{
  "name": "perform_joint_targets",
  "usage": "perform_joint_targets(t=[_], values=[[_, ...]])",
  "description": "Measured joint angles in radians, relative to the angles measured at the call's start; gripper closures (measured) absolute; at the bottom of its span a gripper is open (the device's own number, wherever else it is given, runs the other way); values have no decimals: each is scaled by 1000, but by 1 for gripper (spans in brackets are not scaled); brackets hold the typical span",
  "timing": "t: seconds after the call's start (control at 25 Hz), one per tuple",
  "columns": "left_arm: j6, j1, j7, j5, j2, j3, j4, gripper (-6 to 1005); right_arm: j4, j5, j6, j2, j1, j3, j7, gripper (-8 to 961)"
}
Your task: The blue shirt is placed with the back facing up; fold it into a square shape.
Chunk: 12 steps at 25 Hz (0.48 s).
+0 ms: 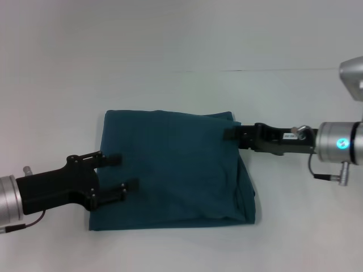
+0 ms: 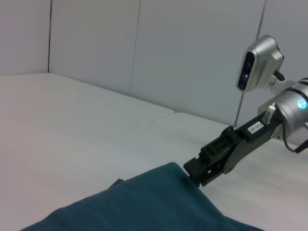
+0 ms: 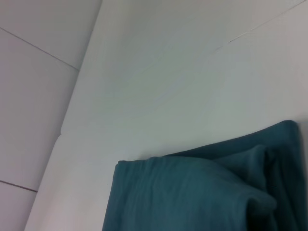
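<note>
The blue shirt (image 1: 176,170) lies on the white table (image 1: 170,45), folded into a rough square with its plain side up and a doubled layer along its right edge. My left gripper (image 1: 119,175) is open, both black fingers reaching over the shirt's left edge. My right gripper (image 1: 229,134) is at the shirt's far right corner, part open over the fabric edge there. In the left wrist view the right gripper (image 2: 193,172) meets the corner of the shirt (image 2: 144,207). The right wrist view shows the folded shirt (image 3: 192,192) with a bunched layer.
The table surface runs all round the shirt, with a thin seam line (image 1: 255,70) across the back. Grey wall panels (image 2: 144,48) stand behind the table. The right arm's wrist camera (image 2: 257,62) sits above its gripper.
</note>
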<state>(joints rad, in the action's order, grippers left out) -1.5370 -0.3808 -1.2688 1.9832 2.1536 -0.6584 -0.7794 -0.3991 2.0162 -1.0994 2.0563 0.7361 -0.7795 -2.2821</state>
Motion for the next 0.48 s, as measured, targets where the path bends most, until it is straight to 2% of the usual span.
perform_joint_targets(t=[0.24, 0.48], values=[[11, -12, 2, 0, -1, -2, 3, 290, 3, -34, 62, 32, 12, 1, 34, 302], [22, -14, 2, 0, 0, -4, 5, 289, 26, -143, 120, 35, 14, -3, 131, 304]])
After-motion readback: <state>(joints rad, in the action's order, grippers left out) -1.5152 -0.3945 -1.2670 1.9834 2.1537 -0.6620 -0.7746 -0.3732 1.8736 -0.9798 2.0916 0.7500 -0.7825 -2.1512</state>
